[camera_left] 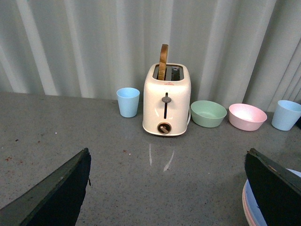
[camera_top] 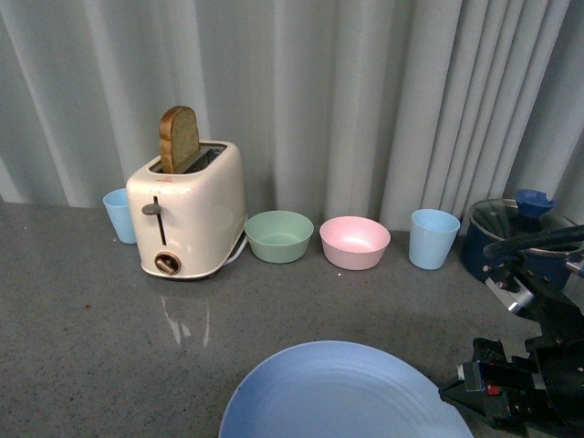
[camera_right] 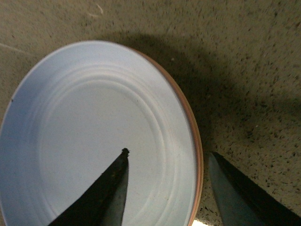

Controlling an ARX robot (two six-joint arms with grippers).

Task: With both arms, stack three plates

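The light blue plate (camera_top: 342,392) lies at the near middle of the grey table, on top of a stack. In the right wrist view it (camera_right: 84,127) fills the left and middle of the picture, with a pinkish plate rim (camera_right: 196,146) showing just under its edge. I cannot make out the beige plate. My right gripper (camera_right: 168,151) is open and straddles the stack's rim, with one finger (camera_right: 108,193) over the blue plate and the other (camera_right: 240,188) outside it. My left gripper (camera_left: 167,188) is open and empty above bare table. The stack's edge (camera_left: 248,207) shows beside its right finger (camera_left: 275,188).
A cream toaster (camera_top: 187,214) with a slice of bread stands at the back left, with a blue cup (camera_top: 119,214) beside it. A green bowl (camera_top: 278,235), a pink bowl (camera_top: 354,242), a second blue cup (camera_top: 432,238) and a dark blue lidded pot (camera_top: 511,233) line the curtain.
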